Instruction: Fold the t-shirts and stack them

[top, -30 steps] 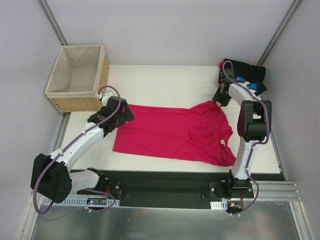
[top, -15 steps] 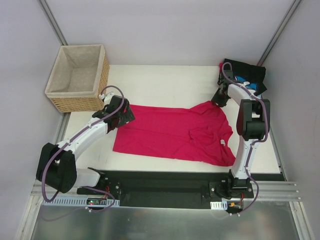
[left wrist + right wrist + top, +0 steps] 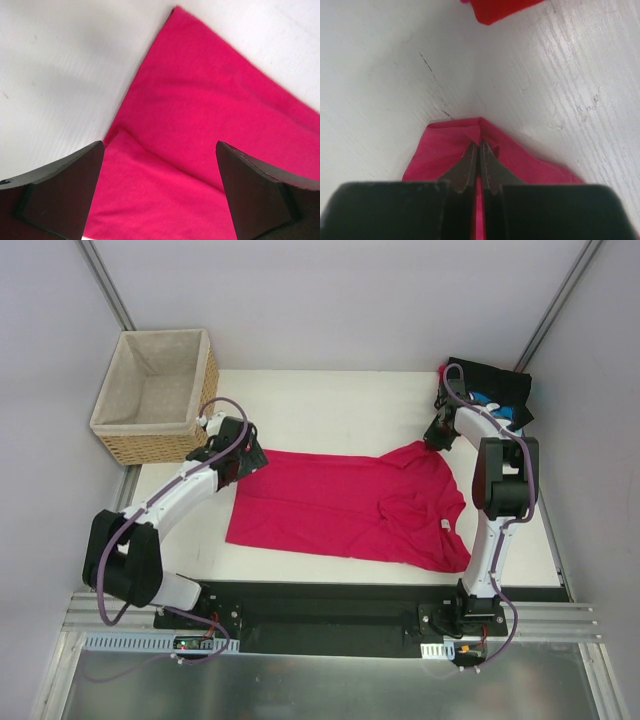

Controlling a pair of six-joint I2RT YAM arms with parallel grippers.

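The magenta-pink t-shirt lies spread across the middle of the white table, collar end to the right. My left gripper is open over the shirt's far-left corner, fingers wide apart with cloth between them. My right gripper is shut on the shirt's far-right sleeve tip. A stack of folded shirts, black on top with blue showing, sits at the far right corner; a red edge shows in the right wrist view.
A wicker basket with beige lining stands at the far left corner. White table surface lies behind the shirt. A black rail runs along the near edge.
My left gripper has moved away from me and slightly right, to the shirt's far-left corner. My right gripper has just closed on the sleeve tip.
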